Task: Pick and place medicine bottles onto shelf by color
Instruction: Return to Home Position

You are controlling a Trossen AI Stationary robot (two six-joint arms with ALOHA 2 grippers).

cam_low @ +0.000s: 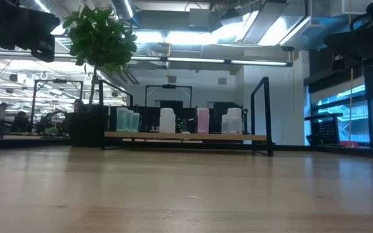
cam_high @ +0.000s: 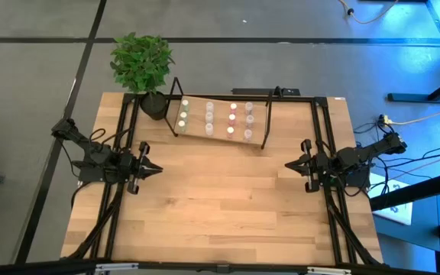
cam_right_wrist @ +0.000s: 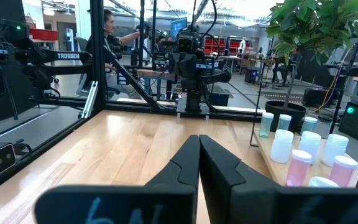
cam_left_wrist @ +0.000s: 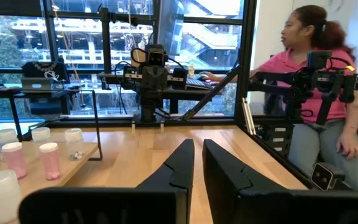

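Left gripper (cam_high: 153,169) and right gripper (cam_high: 290,164): clenched on nothing, well apart from the shelf (cam_high: 220,124). Could jolt it and topple the bottles (cam_high: 232,118), seemingly close-set, if swung wide.

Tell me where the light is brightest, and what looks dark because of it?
Low view: bright ceiling lights glare behind the light wooden shelf in its black wire frame, so the leafy green potted plant looks shaded and the pale wooden tabletop gleams. High view: blue light falls on the grey floor at the right; left gripper and right gripper wait at the table's sides.
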